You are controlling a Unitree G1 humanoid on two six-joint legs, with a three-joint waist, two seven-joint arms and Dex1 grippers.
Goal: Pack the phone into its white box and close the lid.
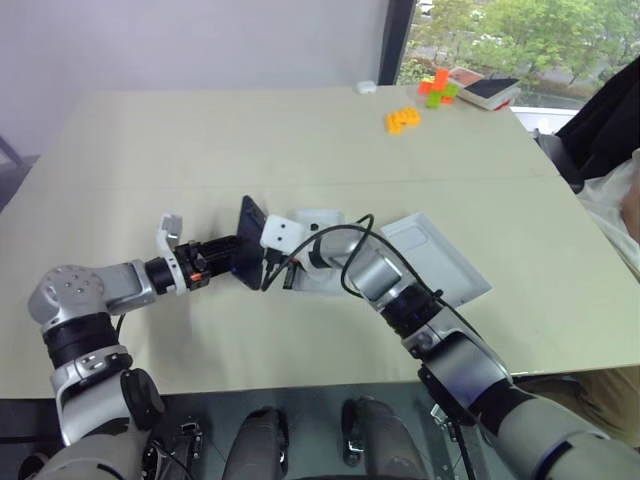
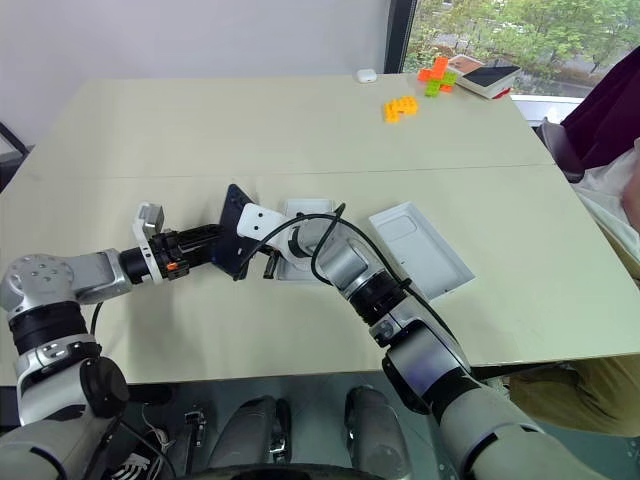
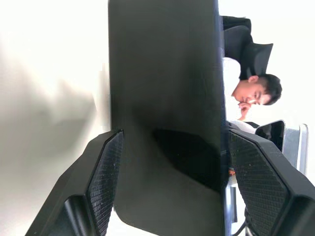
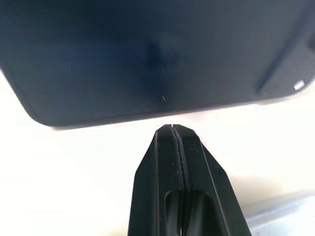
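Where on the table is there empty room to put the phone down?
Bare table stretches between the phone and the orange blocks, and along the near edge below the left gripper. It is crowded around the white box and lid.

silver-grey metal arm segments joined by black bands; white wrist camera housings with 2 dark lenses; black cables looping off the right forearm; an orange mark at the left wrist; textured black finger pads (image 3: 106, 177).
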